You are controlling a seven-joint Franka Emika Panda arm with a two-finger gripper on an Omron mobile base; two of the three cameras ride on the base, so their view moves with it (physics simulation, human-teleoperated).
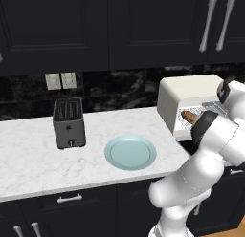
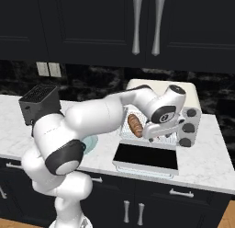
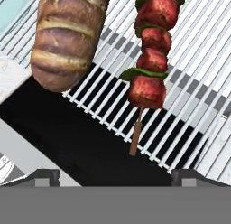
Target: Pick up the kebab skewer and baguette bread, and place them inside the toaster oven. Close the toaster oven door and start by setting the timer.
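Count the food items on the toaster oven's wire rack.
2. The baguette bread lies on the rack's left in the hand view, the kebab skewer beside it to the right, apart. More could be hidden deeper inside.

Oven mouth open, door folded down flat in front. Rack carries bread and skewer side by side, a bare strip between them. Counter left of plate free (toaster stands at back).

grey slot toaster, blue plate, marble counter
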